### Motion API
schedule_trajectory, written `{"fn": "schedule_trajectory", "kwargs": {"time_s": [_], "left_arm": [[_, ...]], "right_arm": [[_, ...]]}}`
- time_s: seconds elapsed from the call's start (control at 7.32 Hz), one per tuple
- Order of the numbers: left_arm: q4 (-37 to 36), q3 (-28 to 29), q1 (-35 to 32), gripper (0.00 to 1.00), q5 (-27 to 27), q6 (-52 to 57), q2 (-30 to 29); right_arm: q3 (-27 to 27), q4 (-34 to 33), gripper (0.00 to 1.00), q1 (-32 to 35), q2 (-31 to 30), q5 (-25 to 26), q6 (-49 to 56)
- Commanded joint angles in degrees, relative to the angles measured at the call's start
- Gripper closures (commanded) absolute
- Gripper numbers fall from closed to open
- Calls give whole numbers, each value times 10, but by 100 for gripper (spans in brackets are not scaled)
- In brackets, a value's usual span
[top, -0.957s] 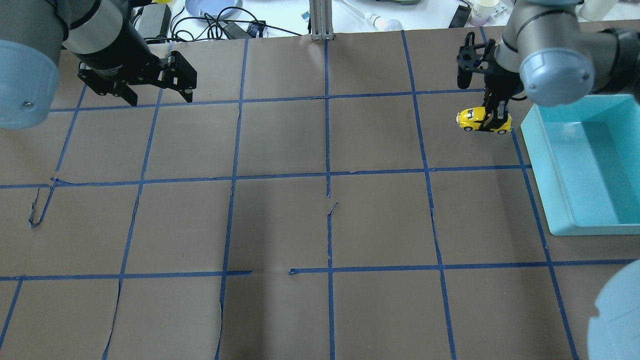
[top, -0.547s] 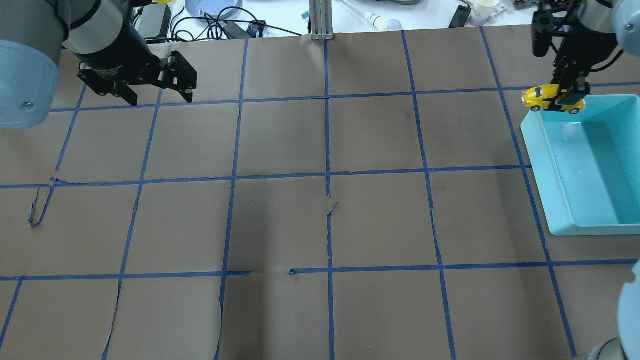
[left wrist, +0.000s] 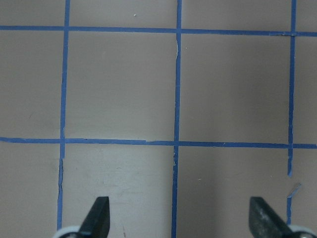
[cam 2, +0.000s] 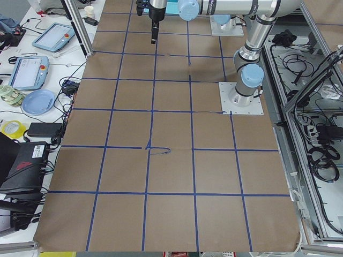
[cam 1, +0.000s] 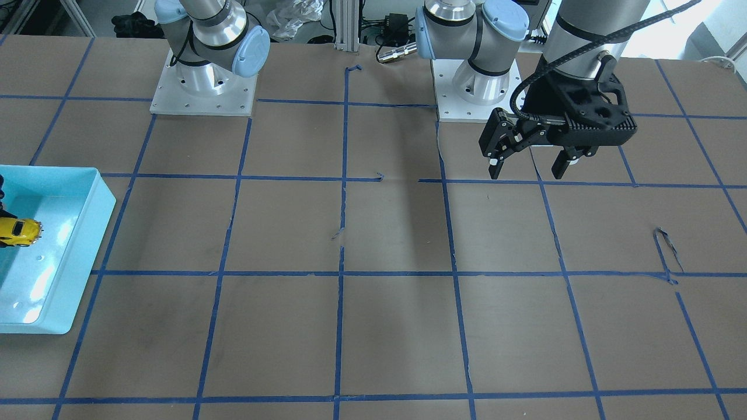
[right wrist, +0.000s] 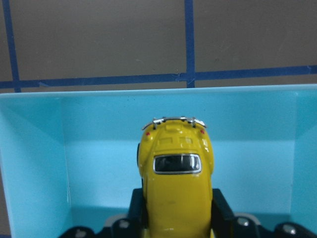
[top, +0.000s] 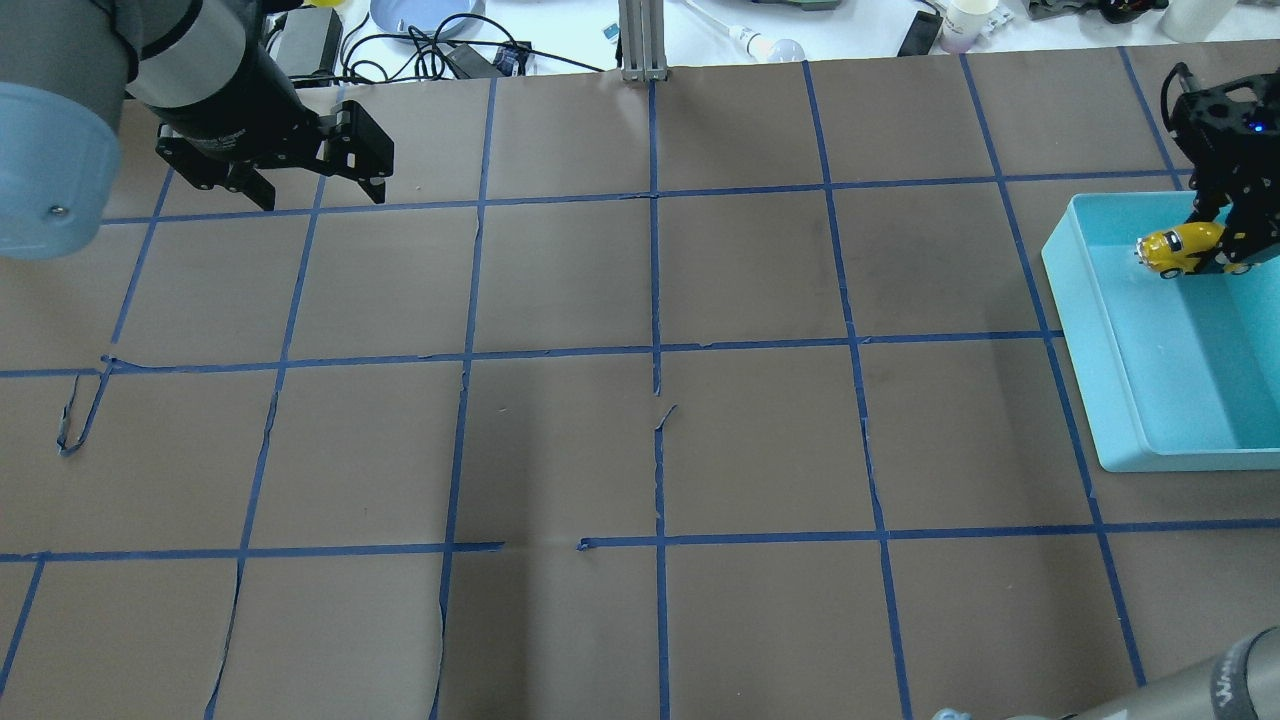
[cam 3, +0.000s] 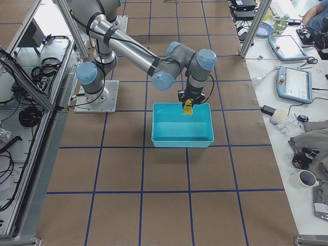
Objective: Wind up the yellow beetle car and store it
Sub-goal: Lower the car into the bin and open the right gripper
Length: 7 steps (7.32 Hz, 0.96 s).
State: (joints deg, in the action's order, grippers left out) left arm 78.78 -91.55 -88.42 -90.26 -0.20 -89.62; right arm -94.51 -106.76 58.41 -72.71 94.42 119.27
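Yellow beetle car, front view: at the far left edge, over the blue bin, about midway between its ends. Left claw hangs on the other side of the table, jaws wide, nothing in them.

Overhead: right claw is pinched on the car's sides & holds it inside the bin's outline, seemingly close to the far end wall. Lots of bare bin floor toward the near end.

Left-end view: bin is only a sliver at the top; car not made out.

Right-end view: car sits well above the rim, so prob. clear of the floor. Exact height can't be told.

Left wrist: two fingertips far apart, only brown paper & blue tape lines below.

Right wrist: car gripped at both flanks, bin wall just ahead of its far end, floor under it.

Step, as I read it: the storing part. Car is over the bin, not yet let go. Wound or not, can't tell. Next move: ease down, spread the jaws, lift straight up. Watch the near wall. If the car is wound it may roll on release, but the walls should hold it. Left claw is well apart, no clash.
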Motion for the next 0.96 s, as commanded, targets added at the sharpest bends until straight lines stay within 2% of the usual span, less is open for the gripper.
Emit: {"fn": "schedule_trajectory", "kwargs": {"time_s": [0.0,0.27,0.68,0.82], "left_arm": [[0,0,0,0,0,0,0],[-1,0,0,0,1,0,1],[-1,0,-1,0,1,0,1],[-1,0,-1,0,0,0,1]], "right_arm": [[-80,-94,100,-12,15,4,20],[-88,-131,100,-14,28,29,19],[-92,-132,100,-33,56,28,23],[-96,-129,28,-33,55,25,21]]}}
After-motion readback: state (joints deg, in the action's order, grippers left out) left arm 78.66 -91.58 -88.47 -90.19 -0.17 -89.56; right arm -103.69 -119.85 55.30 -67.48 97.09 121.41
